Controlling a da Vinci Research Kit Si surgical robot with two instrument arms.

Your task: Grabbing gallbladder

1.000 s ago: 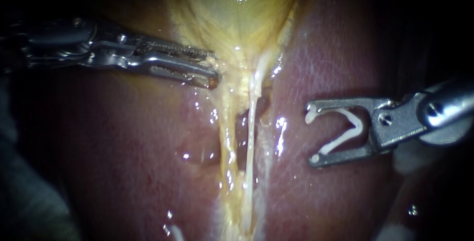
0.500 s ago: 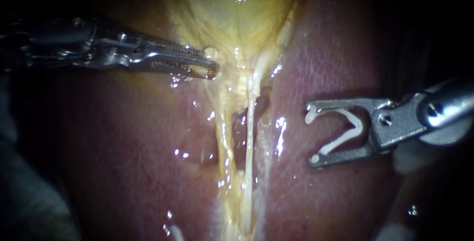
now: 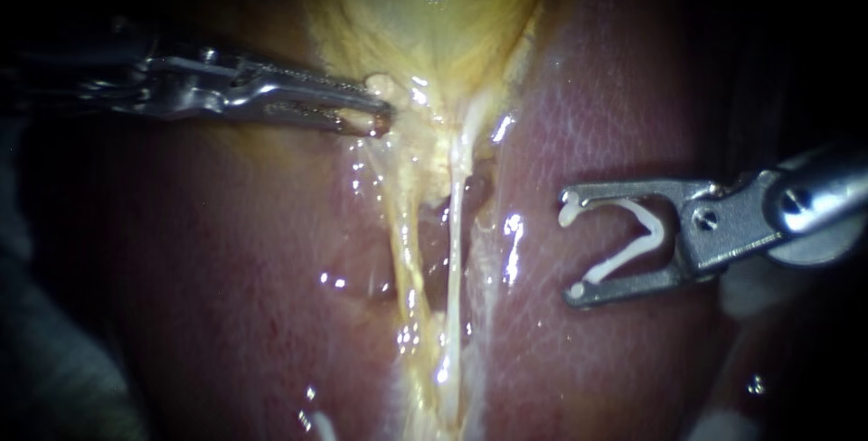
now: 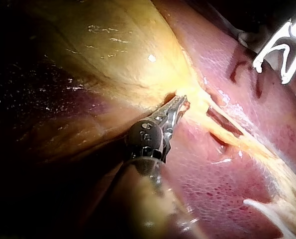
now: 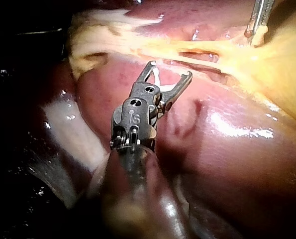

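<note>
Where the yellow gallbladder (image 3: 425, 16) narrows to its lower edge, my left instrument (image 3: 378, 108) has its jaws closed together on a small fold of that tissue, and a pale nub bulges just past the tips. From the pinch two pale strands (image 3: 455, 242) run taut down the groove in the liver (image 3: 615, 98), with a dark slot open between them. My right instrument (image 3: 570, 249) hangs well apart over bare liver, its jaws wide yet seating a white clip (image 3: 644, 229), one leg against each jaw — open tissue lies between it and the strands.
</note>
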